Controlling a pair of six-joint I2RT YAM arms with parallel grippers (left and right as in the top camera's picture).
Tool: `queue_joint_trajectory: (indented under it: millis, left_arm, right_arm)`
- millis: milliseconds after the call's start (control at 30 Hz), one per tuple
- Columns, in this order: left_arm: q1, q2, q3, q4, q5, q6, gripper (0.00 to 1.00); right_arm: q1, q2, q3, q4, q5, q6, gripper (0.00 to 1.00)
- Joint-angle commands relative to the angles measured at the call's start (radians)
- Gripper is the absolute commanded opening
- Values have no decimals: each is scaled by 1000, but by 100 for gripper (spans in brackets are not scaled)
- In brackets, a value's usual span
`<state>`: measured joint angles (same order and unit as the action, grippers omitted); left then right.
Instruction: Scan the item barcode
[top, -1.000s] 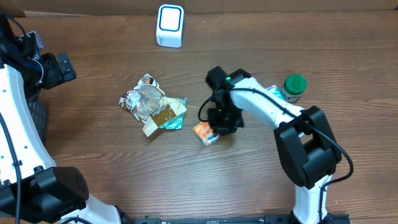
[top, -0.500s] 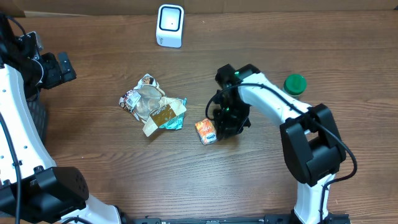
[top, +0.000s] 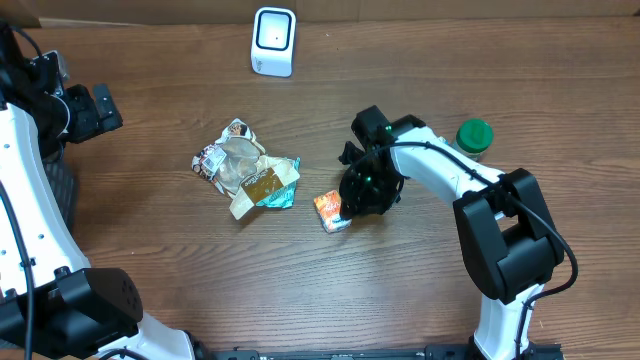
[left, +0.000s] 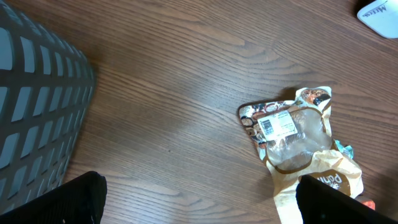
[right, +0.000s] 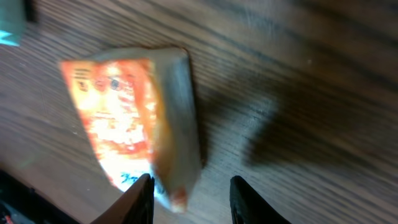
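The small orange carton (top: 331, 211) lies mid-table (top: 180, 280), right of the crumpled wrappers (top: 245, 170). The right gripper (right: 191, 198) hangs over it, jaws apart and unclamped. The left gripper (left: 198, 202) gapes wide, far left.

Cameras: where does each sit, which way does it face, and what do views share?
Overhead: above the table, facing straight down; scanner, wrapper, box, jar; left arm and right arm show.
Left wrist: on the left arm, slanting down at wrapper and basket; jaws' tips at the lower corners.
Right wrist: close above the box, facing down; jaws' tips at the lower edge.
Shared: overhead and left wrist see the wrapper; overhead and right wrist see the box.
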<state>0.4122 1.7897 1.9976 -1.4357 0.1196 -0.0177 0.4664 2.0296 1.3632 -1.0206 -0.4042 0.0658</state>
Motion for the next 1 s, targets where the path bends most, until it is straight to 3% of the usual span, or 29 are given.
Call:
queue_joint_trajectory:
  millis: [0, 200, 267, 333, 633, 967]
  left_arm:
    - [-9, 3, -2, 1, 4, 22, 100]
    - [-9, 3, -2, 1, 4, 22, 100]
    - [-9, 3, -2, 1, 4, 22, 100]
    - [-9, 3, -2, 1, 4, 22, 100]
    - [-9, 3, -2, 1, 4, 22, 100]
    - [-9, 3, -2, 1, 4, 22, 100]
  right_arm:
    - [4, -23, -44, 32, -25, -10, 36]
    - [4, -23, -80, 93, -47, -10, 31]
    - [4, -23, -80, 97, -47, -11, 23]
    - [4, -23, -80, 97, -47, -11, 4]
    - [-12, -48, -25, 68, -268, -11, 4]
    - [-113, -267, -19, 66, -599, -11, 4]
